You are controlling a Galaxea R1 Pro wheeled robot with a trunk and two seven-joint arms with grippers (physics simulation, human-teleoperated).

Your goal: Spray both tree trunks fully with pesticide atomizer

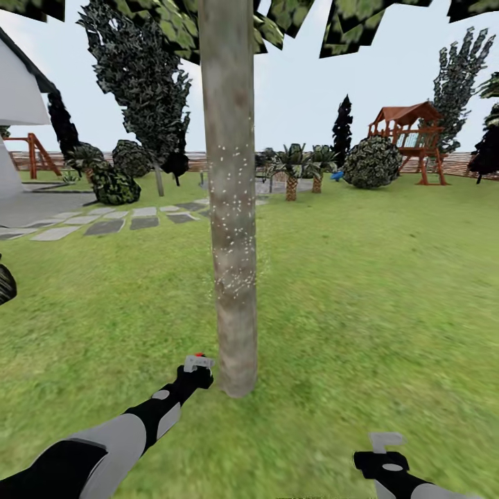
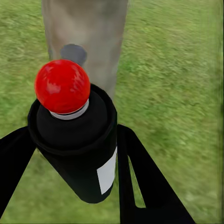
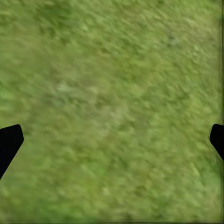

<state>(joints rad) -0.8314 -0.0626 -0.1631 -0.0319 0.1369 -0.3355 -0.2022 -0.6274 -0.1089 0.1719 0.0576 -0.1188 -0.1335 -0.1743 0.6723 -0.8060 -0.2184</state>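
Observation:
A thick grey-brown tree trunk point(image 1: 231, 208) rises in the middle of the head view, speckled with white droplets over its middle stretch. My left gripper point(image 1: 199, 363) sits low beside the trunk's base, shut on the pesticide atomizer point(image 2: 77, 140), a black bottle with a red top and white label. In the left wrist view the red top points toward the trunk point(image 2: 88, 37) close ahead. My right gripper point(image 1: 385, 441) hovers open over the grass point(image 3: 112, 102) at the lower right, with nothing between its fingers.
Green lawn stretches all around. Grey stepping stones point(image 1: 125, 222) lead left toward a white house point(image 1: 17, 97). Dark bushes, low palm-like plants point(image 1: 294, 170) and a wooden playset point(image 1: 412, 138) stand along the far fence.

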